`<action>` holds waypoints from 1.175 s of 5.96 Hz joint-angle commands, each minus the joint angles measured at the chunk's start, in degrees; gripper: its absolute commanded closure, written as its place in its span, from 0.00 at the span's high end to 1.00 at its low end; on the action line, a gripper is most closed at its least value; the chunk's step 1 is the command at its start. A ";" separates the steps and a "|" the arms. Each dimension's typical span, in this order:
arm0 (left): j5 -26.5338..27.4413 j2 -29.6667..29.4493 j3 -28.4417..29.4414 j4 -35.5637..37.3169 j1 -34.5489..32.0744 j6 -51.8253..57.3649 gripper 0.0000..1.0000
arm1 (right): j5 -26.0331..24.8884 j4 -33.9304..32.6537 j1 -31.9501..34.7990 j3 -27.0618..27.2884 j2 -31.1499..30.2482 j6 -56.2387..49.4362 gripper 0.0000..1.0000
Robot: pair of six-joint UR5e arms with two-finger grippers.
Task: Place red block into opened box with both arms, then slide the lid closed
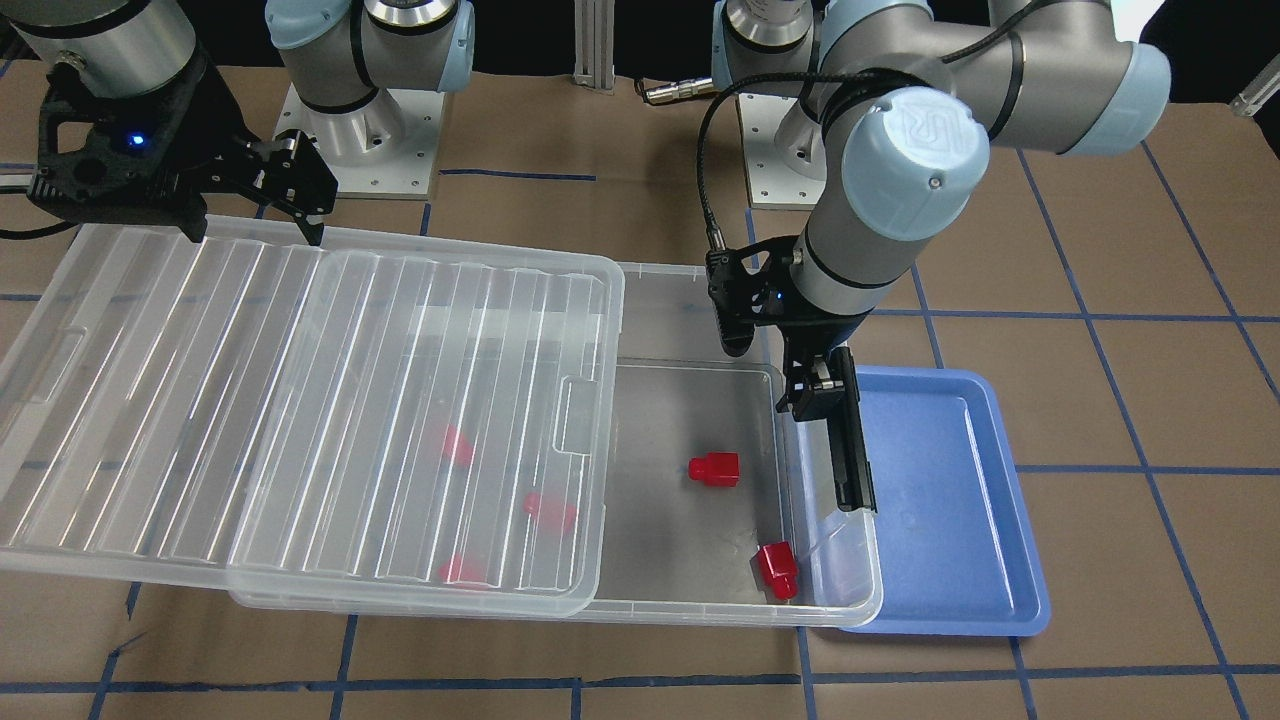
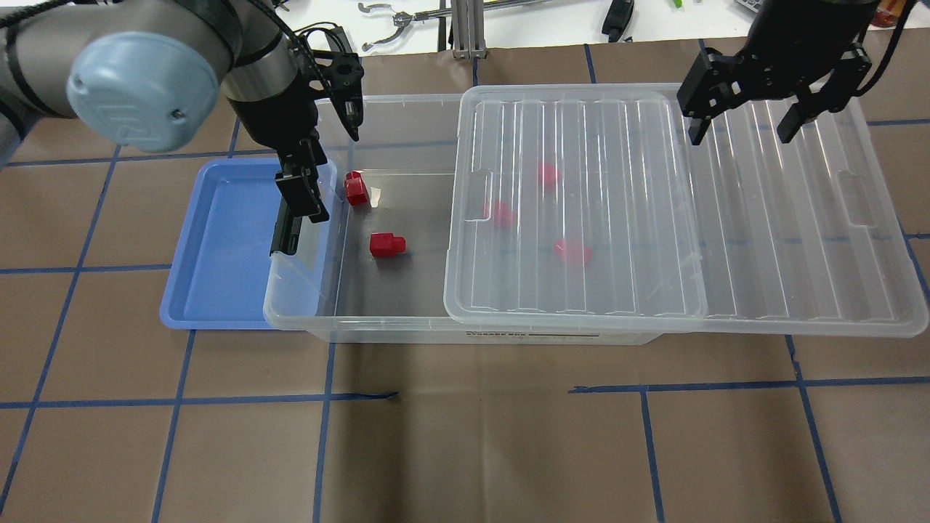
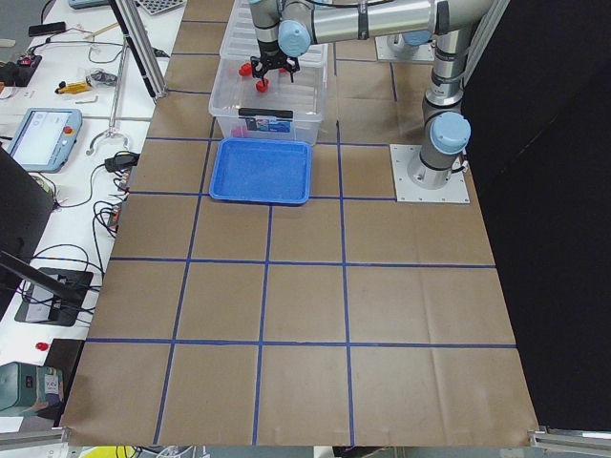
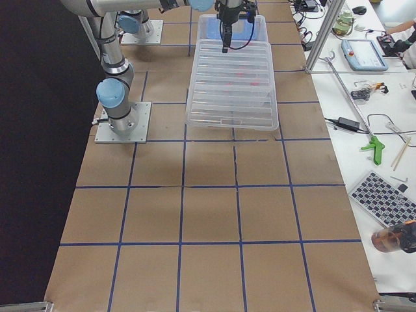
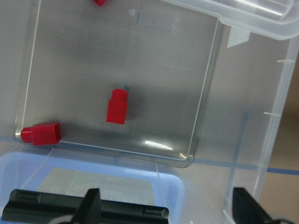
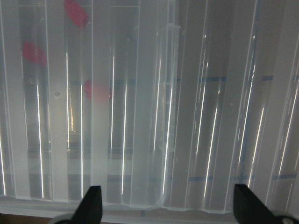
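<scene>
The clear box (image 2: 378,328) stands half open, its ribbed lid (image 2: 763,232) slid off toward my right side. Two red blocks (image 2: 386,245) (image 2: 356,189) lie on the uncovered floor, and three more show blurred under the lid (image 2: 572,252). My left gripper (image 2: 327,156) hangs open over the box's short end, one finger by the black latch bar (image 2: 285,236). In the left wrist view both blocks (image 5: 117,107) (image 5: 42,134) lie ahead of the open left gripper (image 5: 170,207). My right gripper (image 2: 741,131) is open and empty above the lid's far edge (image 6: 187,116).
A blue tray (image 2: 218,240) lies under the box's latch end, with nothing in it. The lid overhangs the box far to my right. Brown table with a blue tape grid surrounds everything. Tools lie on the white bench (image 2: 407,18) beyond the table.
</scene>
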 commanded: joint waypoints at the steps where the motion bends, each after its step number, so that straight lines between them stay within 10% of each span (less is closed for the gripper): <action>1: 0.28 1.08 3.56 -3.91 1.25 -6.39 0.98 | -0.20 -0.01 -9.35 0.31 0.57 -8.40 1.00; 7: 0.36 9.14 -4.14 8.65 3.28 -72.56 0.98 | -6.44 -13.77 -28.52 8.63 7.16 -19.51 1.00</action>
